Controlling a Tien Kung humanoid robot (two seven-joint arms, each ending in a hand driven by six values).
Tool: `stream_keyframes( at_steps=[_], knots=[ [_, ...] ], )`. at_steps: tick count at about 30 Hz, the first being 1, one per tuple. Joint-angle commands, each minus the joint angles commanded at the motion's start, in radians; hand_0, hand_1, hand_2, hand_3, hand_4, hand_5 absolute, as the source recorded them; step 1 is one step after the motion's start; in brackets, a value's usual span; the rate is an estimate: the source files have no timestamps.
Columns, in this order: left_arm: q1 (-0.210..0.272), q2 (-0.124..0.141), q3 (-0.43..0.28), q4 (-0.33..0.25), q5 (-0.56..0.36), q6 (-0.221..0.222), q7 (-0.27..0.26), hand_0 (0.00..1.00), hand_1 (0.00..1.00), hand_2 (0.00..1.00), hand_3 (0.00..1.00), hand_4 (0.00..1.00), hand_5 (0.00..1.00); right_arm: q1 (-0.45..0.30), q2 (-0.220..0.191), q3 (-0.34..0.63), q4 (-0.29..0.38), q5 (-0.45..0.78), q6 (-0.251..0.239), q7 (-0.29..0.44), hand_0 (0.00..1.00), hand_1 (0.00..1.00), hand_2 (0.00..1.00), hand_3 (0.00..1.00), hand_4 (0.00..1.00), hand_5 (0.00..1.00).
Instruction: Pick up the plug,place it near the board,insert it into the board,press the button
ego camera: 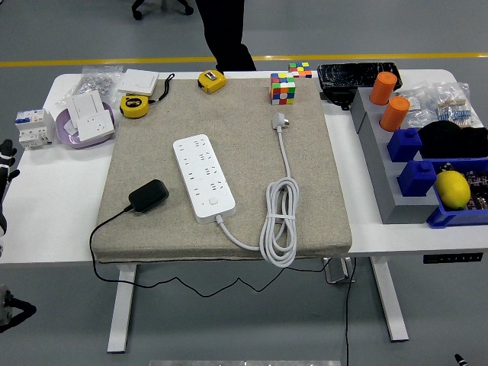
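Note:
The black plug [149, 195] lies on the grey mat [229, 99], left of the white power board [203, 178], with its thin black cord hanging over the table's front edge. The board lies slantwise on the mat, its button end toward me. Its white cable [280, 221] is coiled to the right and ends in a white plug [280, 120]. Only a small part of my left hand [6, 162] shows at the left edge, far from the plug and holding nothing I can see. My right hand is out of view.
Two yellow tape measures [134, 105], a white socket on a purple dish [85, 120], a colour cube [282, 88], orange cylinders [394, 113], blue bins and a lemon [451, 188] surround the mat. A person's legs [227, 34] stand behind the table.

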Motion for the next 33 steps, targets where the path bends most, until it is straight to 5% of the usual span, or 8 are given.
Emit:
stream_keyframes(
  at_steps=[5,21,33],
  knots=[
    [-0.008,0.0,0.0,0.003,0.177,-0.021,0.021,0.724,0.818,0.799,0.822,0.998,0.563,-0.001,0.003,-0.004,0.0,0.001,0.001,0.0,0.835,0.764,0.748,0.773,0.998,0.916],
    [-0.007,0.0,0.019,0.005,0.222,-0.097,0.071,0.682,0.741,0.719,0.77,0.998,0.561,-0.003,0.003,-0.008,0.0,-0.008,0.002,-0.005,0.835,0.764,0.748,0.773,0.998,0.917],
    [-0.006,0.0,0.025,0.004,0.234,-0.108,0.082,0.667,0.708,0.69,0.746,0.987,0.563,-0.007,0.003,-0.008,0.0,-0.007,0.001,-0.006,0.833,0.764,0.749,0.773,0.998,0.931]
  ],
)
